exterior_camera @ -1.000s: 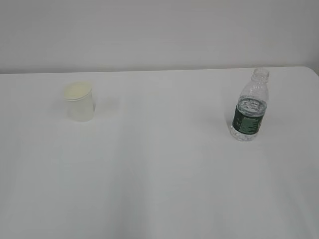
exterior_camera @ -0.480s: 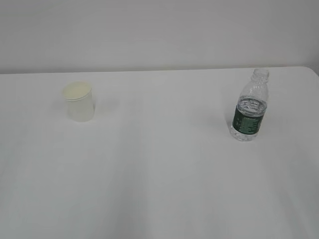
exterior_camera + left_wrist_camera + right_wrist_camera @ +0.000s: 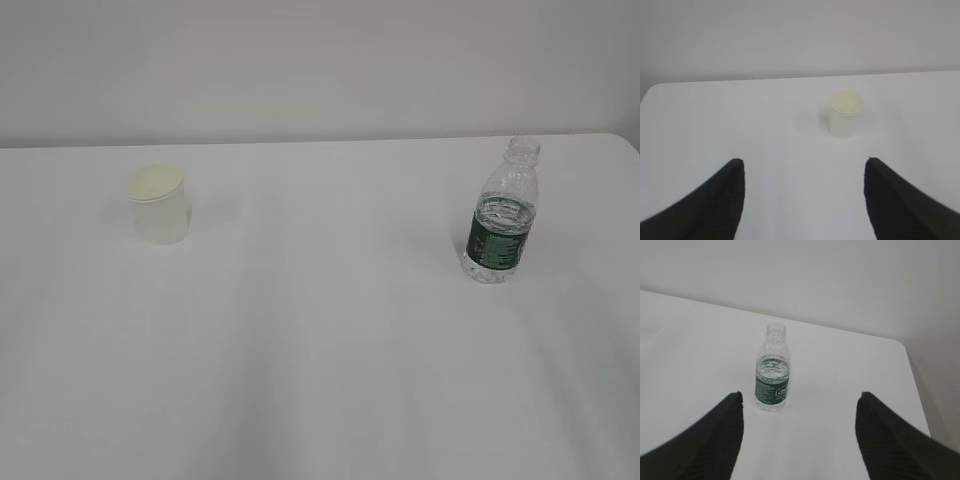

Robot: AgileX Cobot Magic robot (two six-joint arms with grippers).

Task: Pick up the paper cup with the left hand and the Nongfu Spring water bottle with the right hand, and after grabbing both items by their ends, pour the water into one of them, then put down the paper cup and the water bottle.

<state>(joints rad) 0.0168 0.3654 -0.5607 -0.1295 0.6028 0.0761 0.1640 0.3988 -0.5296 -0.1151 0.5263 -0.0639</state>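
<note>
Both grippers spread wide, empty: left hand short of paper cup, right hand short of Nongfu Spring water bottle. Both upright on table, well apart.
Risk: off-centre approach tips capless bottle, spills.
Bottle: water roughly half. Cup looks empty.

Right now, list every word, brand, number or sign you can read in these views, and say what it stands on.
Water bottle, dark green label: pale print and a small white patch, too blurred to read in any view.
Paper cup: plain white, no print visible.
Table: no markings.
No text is legible.
</note>
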